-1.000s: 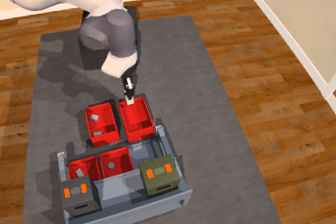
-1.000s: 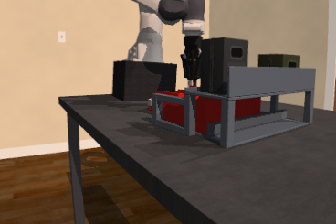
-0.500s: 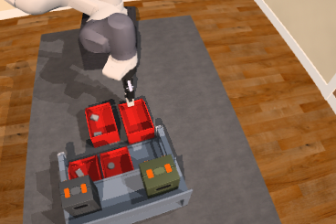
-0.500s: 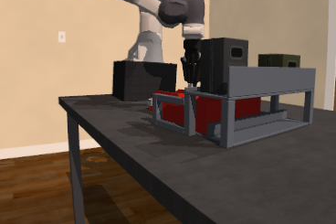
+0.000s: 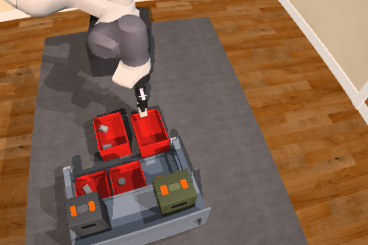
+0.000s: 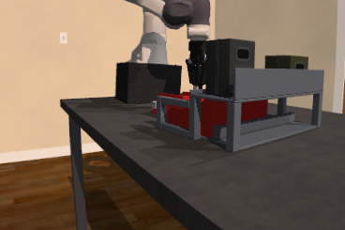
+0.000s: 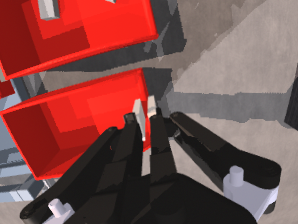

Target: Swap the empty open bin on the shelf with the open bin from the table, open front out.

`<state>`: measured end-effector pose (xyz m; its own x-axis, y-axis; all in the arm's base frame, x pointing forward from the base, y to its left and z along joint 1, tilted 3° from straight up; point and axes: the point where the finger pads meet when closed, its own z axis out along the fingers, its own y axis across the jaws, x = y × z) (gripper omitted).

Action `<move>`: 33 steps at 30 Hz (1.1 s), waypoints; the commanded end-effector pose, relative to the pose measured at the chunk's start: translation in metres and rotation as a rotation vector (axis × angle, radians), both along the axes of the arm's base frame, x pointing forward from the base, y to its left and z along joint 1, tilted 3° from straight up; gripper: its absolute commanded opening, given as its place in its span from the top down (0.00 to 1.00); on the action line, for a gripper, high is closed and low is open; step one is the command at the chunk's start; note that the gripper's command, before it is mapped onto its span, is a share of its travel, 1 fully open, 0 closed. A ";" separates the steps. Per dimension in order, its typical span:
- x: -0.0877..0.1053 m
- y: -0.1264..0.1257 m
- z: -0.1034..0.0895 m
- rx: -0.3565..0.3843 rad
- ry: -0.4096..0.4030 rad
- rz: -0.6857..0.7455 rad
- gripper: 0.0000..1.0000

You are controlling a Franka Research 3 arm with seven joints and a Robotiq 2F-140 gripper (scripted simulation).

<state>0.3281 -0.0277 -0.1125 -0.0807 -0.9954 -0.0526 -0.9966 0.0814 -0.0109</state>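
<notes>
My gripper (image 5: 143, 113) (image 6: 197, 87) (image 7: 146, 106) is shut on the end wall of the empty bin (image 5: 151, 131) (image 7: 75, 117), at the end nearest the robot base. This red bin is upright, roughly level, its far end close to the shelf (image 5: 127, 208) (image 6: 277, 84). Whether its base touches the table is hidden. The red bin with parts (image 5: 116, 131) (image 7: 107, 30) stands beside it on the table, with light grey parts inside. The shelf's right-hand place (image 5: 162, 163) holds no bin. Two other red bins, a left one (image 5: 100, 179) and a middle one (image 5: 131, 173), sit in the shelf.
A dark grey case (image 5: 87, 216) (image 6: 225, 65) stands on the shelf's upper board at the left. An olive case (image 5: 173, 203) (image 6: 281, 61) stands there at the right, behind the vacant place. A shelf post (image 5: 175, 144) rises near the empty bin's far right corner. A narrow gap separates the two table-side bins.
</notes>
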 end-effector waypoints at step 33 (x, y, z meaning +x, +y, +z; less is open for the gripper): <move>0.001 0.000 -0.001 0.001 -0.001 -0.006 0.43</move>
<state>0.3282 -0.0276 -0.1125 -0.0812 -0.9953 -0.0528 -0.9966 0.0819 -0.0112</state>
